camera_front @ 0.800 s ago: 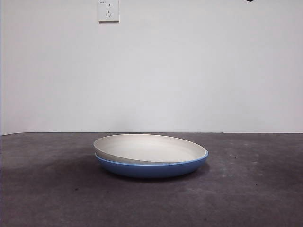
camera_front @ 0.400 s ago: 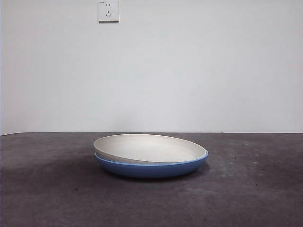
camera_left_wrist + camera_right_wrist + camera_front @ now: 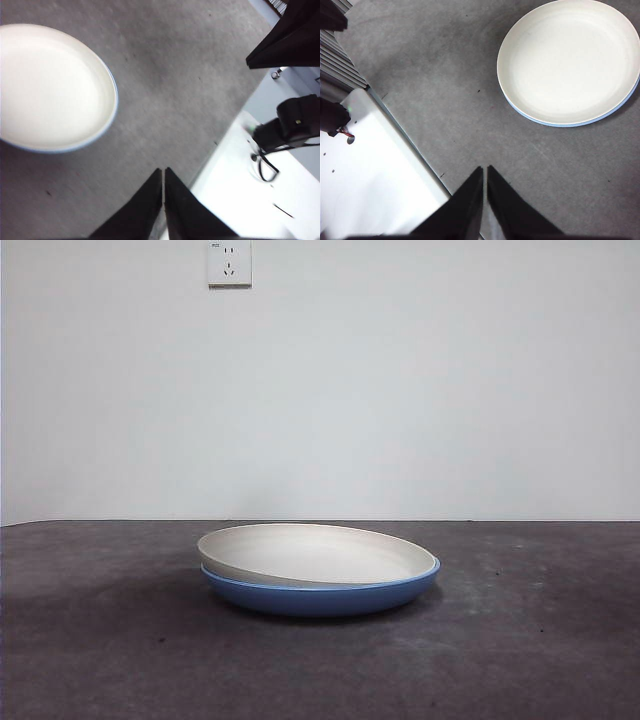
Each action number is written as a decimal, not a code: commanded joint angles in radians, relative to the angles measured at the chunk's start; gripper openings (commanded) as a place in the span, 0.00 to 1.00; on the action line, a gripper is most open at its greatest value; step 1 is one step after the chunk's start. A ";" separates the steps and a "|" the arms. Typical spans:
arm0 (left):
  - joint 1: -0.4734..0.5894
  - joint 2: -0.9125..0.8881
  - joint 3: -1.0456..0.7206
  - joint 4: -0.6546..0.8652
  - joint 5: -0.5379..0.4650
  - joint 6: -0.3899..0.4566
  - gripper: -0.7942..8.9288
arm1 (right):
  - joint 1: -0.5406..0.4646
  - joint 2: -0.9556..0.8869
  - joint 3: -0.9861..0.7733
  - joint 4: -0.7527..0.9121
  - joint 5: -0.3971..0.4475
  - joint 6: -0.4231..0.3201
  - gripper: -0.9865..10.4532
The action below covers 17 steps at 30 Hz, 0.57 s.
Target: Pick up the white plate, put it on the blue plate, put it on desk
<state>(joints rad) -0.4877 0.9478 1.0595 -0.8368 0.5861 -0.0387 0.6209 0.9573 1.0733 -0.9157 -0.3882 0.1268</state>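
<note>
The white plate [image 3: 318, 552] rests slightly tilted inside the blue plate [image 3: 320, 596] in the middle of the desk [image 3: 520, 660]. Both wrist views show the same stack from above: white plate [image 3: 47, 87] with a thin blue plate edge [image 3: 102, 132], and white plate [image 3: 567, 60] over the blue plate rim [image 3: 560, 124]. My left gripper [image 3: 163, 175] is shut, high over the desk's edge and apart from the plates. My right gripper [image 3: 485, 172] is also shut, raised near the desk's edge, away from the stack. Neither holds anything.
A white wall with a socket [image 3: 229, 262] stands behind the desk. A white base surface [image 3: 370, 185] borders the desk's edge, and the same white base [image 3: 250, 190] carries a black mount [image 3: 290, 125] and cables.
A black arm tip at the front view's top right corner one second ago has left the picture. The plates have not moved.
</note>
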 commanded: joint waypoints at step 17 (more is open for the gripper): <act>0.444 -0.570 -0.436 0.812 -0.393 0.114 0.09 | 0.007 0.008 0.021 0.007 0.003 -0.014 0.09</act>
<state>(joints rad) -0.0513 0.3897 0.6525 -0.0269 0.2066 0.0624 0.6209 0.9573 1.0733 -0.9157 -0.3882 0.1268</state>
